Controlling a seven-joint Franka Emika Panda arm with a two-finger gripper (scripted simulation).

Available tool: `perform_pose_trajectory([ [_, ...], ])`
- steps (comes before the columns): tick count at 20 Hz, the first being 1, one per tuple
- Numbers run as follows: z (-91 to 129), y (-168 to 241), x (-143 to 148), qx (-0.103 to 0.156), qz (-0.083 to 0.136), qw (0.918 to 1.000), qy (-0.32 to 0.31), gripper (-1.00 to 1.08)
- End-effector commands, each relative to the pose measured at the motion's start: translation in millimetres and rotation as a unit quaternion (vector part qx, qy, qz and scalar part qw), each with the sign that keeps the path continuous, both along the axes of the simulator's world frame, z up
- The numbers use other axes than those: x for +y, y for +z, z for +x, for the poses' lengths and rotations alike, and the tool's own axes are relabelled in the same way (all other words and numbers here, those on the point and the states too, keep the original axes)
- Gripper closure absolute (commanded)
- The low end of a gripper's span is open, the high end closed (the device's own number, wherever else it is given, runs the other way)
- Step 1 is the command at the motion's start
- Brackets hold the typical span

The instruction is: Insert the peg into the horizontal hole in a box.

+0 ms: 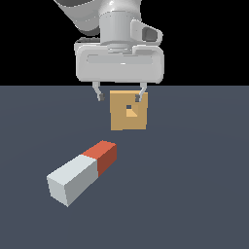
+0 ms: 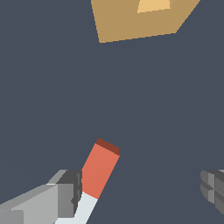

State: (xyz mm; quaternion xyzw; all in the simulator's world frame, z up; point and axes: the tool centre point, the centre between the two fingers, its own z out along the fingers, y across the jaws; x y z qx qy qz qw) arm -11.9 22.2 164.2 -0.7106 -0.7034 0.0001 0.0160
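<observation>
Our gripper (image 1: 120,95), a pale grey two-fingered hand on the robot arm, hangs above a flat slate-blue floor (image 1: 204,194) with its jaws spread wide and nothing between them.

The long square-section bar, pale grey-white with a red-orange end, which is the peg (image 1: 82,172), lies flat on the floor, untouched. In the wrist view its red end (image 2: 99,169) sits just beside one dark finger pad (image 2: 70,192), inside the gap but close to that side; the other finger (image 2: 213,190) is well apart from it.

The small tan cube-like box (image 1: 128,111) stands on the floor beyond the jaws, well apart from the peg. The small dark square hole (image 1: 129,108) in the middle of its face shows a lighter orange inner wall and is empty.

We judge the task barely begun: the peg is not yet grasped, so gripping, lifting, aligning with the hole and pushing in all remain.

We see no brands, labels or readable writing anywhere.
</observation>
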Motion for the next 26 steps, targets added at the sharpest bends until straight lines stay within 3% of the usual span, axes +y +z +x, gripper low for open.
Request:
perform_pose_trajectory([
  [1, 0.0, 0.0, 0.0, 0.000, 0.000, 1.0000, 0.000, -0.92],
  [7, -4.7, -6.9, -11.3, -0.001, -0.001, 0.9998, -0.018, -0.92],
  [14, -25.0, -31.8, -50.4, -0.003, -0.005, 0.9965, -0.083, -0.92],
  [20, -56.7, -62.4, -94.6, -0.006, -0.010, 0.9867, -0.162, -0.92],
  [26, -81.2, -83.0, -120.6, -0.008, -0.013, 0.9768, -0.214, -0.92],
])
